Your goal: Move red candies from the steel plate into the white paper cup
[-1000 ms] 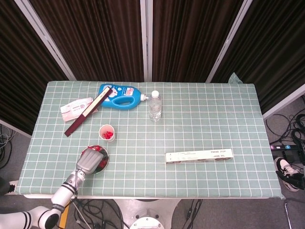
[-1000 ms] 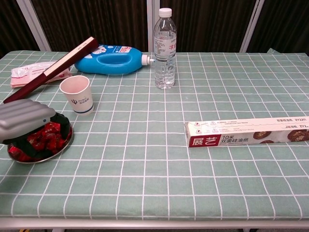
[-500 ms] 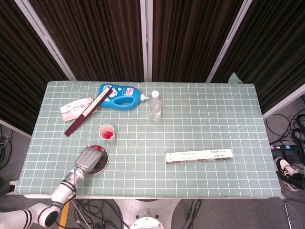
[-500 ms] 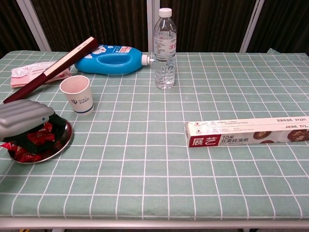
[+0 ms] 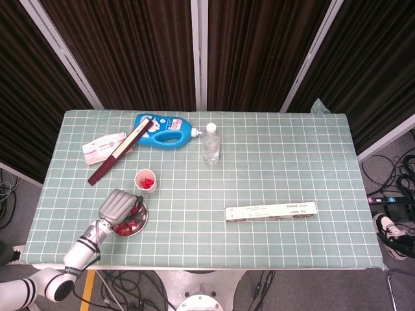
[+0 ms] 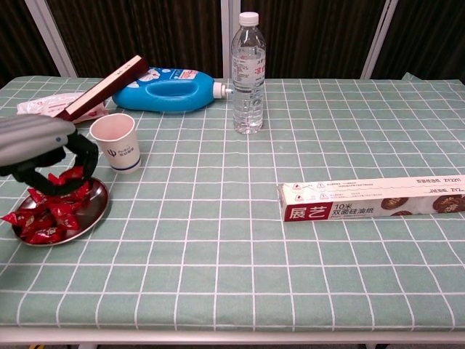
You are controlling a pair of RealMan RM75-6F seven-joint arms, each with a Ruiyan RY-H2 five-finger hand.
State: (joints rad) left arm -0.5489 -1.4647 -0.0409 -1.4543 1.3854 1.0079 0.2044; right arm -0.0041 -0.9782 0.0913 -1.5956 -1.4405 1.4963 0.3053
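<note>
Dark curtains back a worktop covered in green checked cloth. The steel plate of red candies lies at the near-left corner; the white paper cup, some candies inside in the head view, stands just behind it. Behind the cup lie a dark red box, a pink packet and a blue bottle; a water bottle stands to its right, a foil-wrap carton well apart. The left robot hand, fingers curled, pinches one candy. Since the earlier frame it has risen off the plate toward the cup. The right robot hand is unseen.
</note>
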